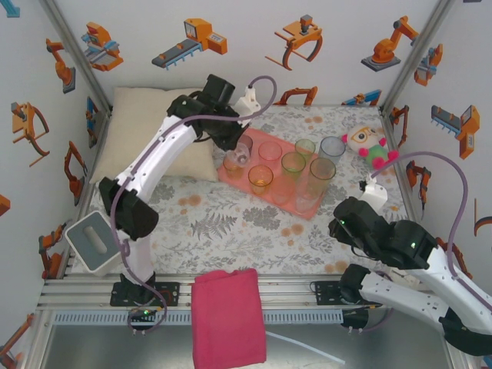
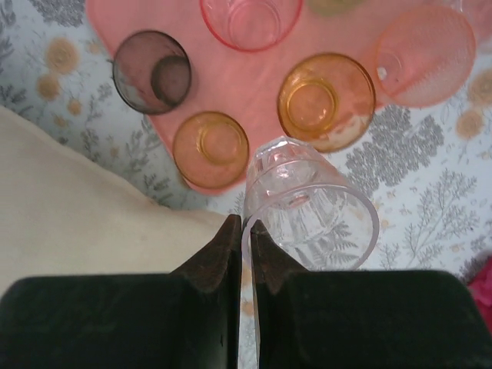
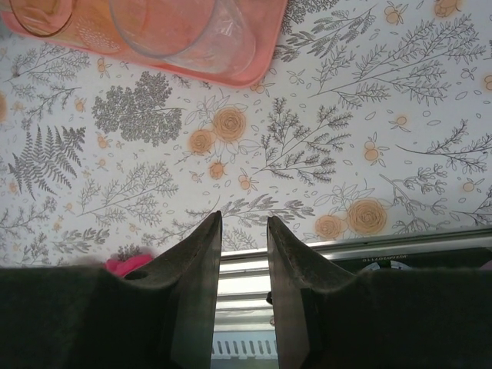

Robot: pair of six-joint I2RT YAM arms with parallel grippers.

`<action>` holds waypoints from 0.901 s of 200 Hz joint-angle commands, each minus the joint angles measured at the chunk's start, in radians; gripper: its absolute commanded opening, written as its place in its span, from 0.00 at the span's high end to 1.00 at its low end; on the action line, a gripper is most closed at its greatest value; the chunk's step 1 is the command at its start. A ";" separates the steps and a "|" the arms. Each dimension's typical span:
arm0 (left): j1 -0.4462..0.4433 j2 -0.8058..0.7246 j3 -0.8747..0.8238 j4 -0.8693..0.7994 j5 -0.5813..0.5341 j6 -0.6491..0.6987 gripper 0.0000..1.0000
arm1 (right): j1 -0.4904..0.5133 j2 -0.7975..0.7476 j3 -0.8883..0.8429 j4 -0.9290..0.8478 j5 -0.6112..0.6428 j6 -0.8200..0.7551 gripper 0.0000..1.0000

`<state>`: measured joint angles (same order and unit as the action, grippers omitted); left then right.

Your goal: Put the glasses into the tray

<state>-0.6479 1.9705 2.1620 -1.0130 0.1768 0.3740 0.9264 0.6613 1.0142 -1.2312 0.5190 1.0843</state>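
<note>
**Entry 1: left gripper (image 2: 244, 229).** The jaws are pressed together on the rim wall of a clear glass (image 2: 307, 207), with one finger outside and one inside the mouth. This wall pinch is judged to be used because the tumbler is too wide to be spanned. The glass is hung mouth towards the wrist, so that it can be set down on its base.

**Entry 2: clear glass, location.** It is held by the near corner of the tray (image 2: 211, 73), mostly above the tablecloth (image 2: 430, 215) and near the pillow (image 2: 69, 207). Its base touches nothing.

**Entry 3: tray, contents.**
- A grey glass (image 2: 151, 71) is stood at the tray's edge.
- A small orange glass (image 2: 210, 148) is stood near the corner.
- A large orange glass (image 2: 326, 100) is stood further in.
- A pink glass (image 2: 250, 19) is stood beyond.

All are upright and set apart, so bare patches are left between them. A shift inward over the tray is judged necessary before release. The small orange glass, just beside the held one, is at risk of being knocked.

**Entry 4: right gripper (image 3: 244, 223).** The jaws are parted a little and nothing is held between them. It is hung over bare tablecloth, apart from the tray's corner, and is judged parked clear of the left arm's work.

**Entry 5: sundries.** A magenta cloth (image 1: 227, 315) and a toy (image 1: 370, 146) are noted. Neither is concerned in the task.
</note>
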 commanded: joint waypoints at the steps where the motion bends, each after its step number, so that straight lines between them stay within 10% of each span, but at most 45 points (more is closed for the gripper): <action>1: 0.026 0.103 0.173 -0.048 0.047 -0.003 0.86 | 0.002 -0.007 -0.004 -0.034 0.051 0.038 0.68; 41: 0.054 0.308 0.490 -0.084 0.066 -0.040 0.86 | 0.002 0.010 0.004 -0.039 0.064 0.045 0.68; 180: 0.113 0.429 0.473 0.206 0.027 -0.082 0.86 | 0.002 0.160 0.120 0.000 0.098 -0.009 0.68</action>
<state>-0.5461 2.3840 2.6179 -0.8742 0.2024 0.3050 0.9264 0.7910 1.0889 -1.2472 0.5716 1.0981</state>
